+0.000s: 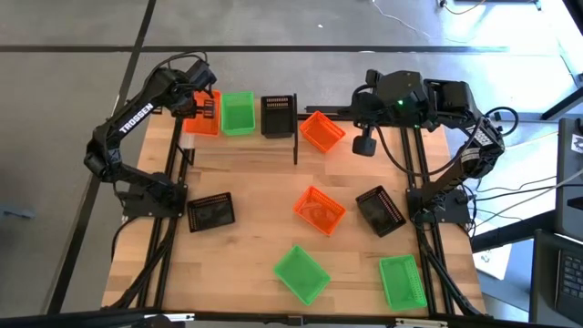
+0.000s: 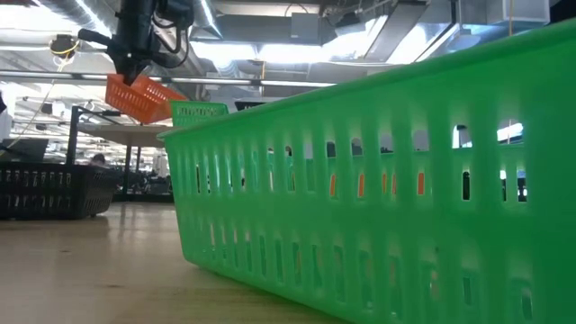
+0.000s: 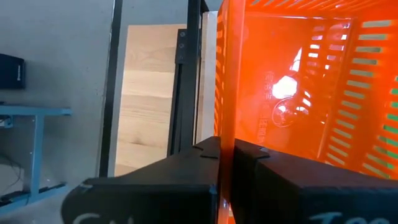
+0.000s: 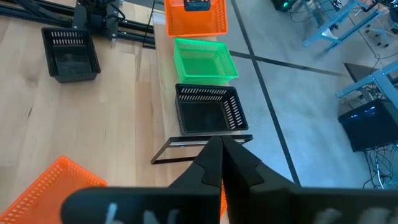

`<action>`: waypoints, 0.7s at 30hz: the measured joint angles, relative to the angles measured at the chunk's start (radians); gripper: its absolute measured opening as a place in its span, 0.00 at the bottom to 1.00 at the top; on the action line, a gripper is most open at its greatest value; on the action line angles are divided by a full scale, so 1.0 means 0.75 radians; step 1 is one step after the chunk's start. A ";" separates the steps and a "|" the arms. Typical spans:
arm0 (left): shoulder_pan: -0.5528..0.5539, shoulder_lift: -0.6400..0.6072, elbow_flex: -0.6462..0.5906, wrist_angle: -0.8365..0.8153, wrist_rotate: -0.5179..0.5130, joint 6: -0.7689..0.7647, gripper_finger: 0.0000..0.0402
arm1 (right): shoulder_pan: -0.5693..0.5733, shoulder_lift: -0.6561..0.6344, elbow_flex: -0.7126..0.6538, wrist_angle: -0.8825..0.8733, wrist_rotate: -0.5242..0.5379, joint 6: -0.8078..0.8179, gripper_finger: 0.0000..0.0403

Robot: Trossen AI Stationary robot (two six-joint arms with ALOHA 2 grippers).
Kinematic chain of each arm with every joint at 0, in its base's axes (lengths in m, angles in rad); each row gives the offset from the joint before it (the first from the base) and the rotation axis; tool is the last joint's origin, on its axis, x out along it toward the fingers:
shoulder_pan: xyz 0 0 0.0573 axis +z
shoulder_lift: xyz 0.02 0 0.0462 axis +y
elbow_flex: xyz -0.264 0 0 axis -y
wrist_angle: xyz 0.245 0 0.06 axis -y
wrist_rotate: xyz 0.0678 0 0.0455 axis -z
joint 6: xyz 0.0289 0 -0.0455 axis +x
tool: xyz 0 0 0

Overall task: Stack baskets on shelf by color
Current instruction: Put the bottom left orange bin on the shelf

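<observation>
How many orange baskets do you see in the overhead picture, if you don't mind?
3: one at the shelf's left end, clamped in the left gripper; one beside the right gripper; one mid-table. None seem hidden.

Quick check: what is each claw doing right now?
Left claw: shut on the wall of an orange basket at the shelf.
Right claw: shut on nothing.

You see small rectangular plastic lattice-walled baskets [image 1: 318,209] in three colours: orange, bright green and black. Your light wooden plank shelf [image 1: 246,159] has thin black metal uprights.
</observation>
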 joint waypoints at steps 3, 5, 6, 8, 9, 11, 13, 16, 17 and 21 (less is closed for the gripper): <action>0.000 0.000 -0.013 0.002 0.011 0.000 0.00 | 0.000 -0.001 0.000 -0.010 -0.058 -0.004 0.00; 0.000 0.000 -0.045 0.002 0.012 -0.001 0.00 | 0.000 -0.001 0.000 -0.011 -0.125 -0.005 0.00; 0.000 0.000 -0.064 0.004 0.012 -0.002 0.00 | 0.000 -0.001 0.000 -0.012 -0.153 -0.007 0.00; 0.000 0.000 -0.106 0.012 0.012 -0.001 0.00 | 0.001 -0.001 0.000 -0.012 -0.177 -0.014 0.00; 0.000 0.000 -0.126 0.022 0.012 -0.001 0.00 | 0.001 -0.001 0.000 -0.013 -0.176 -0.019 0.00; 0.000 0.000 -0.159 0.040 0.013 0.001 0.00 | 0.001 -0.001 0.000 -0.013 -0.175 -0.017 0.00; 0.000 0.000 -0.174 0.042 0.015 0.006 0.00 | 0.000 -0.001 0.000 -0.013 -0.174 -0.008 0.00; 0.000 0.000 -0.175 0.050 0.014 0.024 0.00 | 0.000 -0.001 0.000 -0.012 -0.174 -0.003 0.00; 0.000 0.000 -0.175 0.054 0.014 0.036 0.00 | 0.000 -0.001 0.000 -0.012 -0.174 -0.003 0.00; 0.000 0.000 -0.176 0.057 0.015 0.047 0.02 | 0.001 -0.001 0.000 -0.011 -0.174 -0.003 0.00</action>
